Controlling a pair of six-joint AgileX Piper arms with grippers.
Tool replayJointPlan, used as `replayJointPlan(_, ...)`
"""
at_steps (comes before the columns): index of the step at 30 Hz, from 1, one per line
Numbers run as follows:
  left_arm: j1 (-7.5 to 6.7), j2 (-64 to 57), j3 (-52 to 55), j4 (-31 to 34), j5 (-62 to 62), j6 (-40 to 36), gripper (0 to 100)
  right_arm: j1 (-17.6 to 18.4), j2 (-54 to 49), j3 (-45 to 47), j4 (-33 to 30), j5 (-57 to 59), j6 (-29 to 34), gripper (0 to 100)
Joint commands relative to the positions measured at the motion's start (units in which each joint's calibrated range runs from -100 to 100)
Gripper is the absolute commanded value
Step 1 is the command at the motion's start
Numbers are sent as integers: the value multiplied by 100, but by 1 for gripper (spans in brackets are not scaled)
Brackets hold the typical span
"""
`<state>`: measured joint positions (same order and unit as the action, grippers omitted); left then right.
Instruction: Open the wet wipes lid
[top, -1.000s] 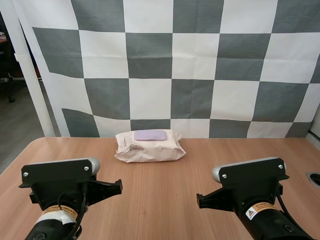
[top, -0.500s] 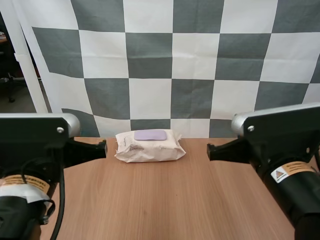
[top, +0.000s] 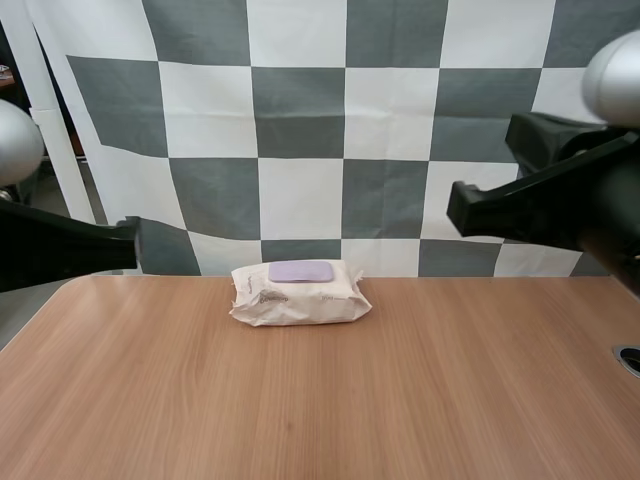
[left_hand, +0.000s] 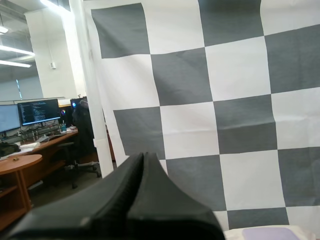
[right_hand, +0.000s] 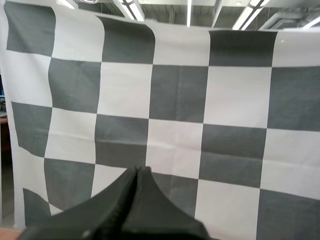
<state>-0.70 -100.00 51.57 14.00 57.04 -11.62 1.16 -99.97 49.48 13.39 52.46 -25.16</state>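
You've got one wipes pack (top: 300, 292) sitting on the table (top: 330, 400), far middle, with its one purple lid (top: 300, 270) lying flat and closed. Two claws: your left gripper (left_hand: 143, 159) and right gripper (right_hand: 137, 172) each have fingers pressed together on nothing, both raised and well apart from the pack.

Cream wet wipes pack (top: 300, 300) with lilac lid (top: 301, 270); pale brown wood-grain table (top: 420, 400).
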Motion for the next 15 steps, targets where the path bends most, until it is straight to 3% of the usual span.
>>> replayJointPlan(1, -3, 0, -449, 0, 205, 192, 0, -1, -3, -520, 1, 262, -257, 0)
replayJointPlan(6, -3, 0, -917, 0, 188, 471, 0, -1, -3, -1166, 1, 443, -1194, 0)
replayJointPlan(15, -3, 0, -967, 537, -278, 915, 0, -1, 187, -1291, -72, 902, -1322, 0)
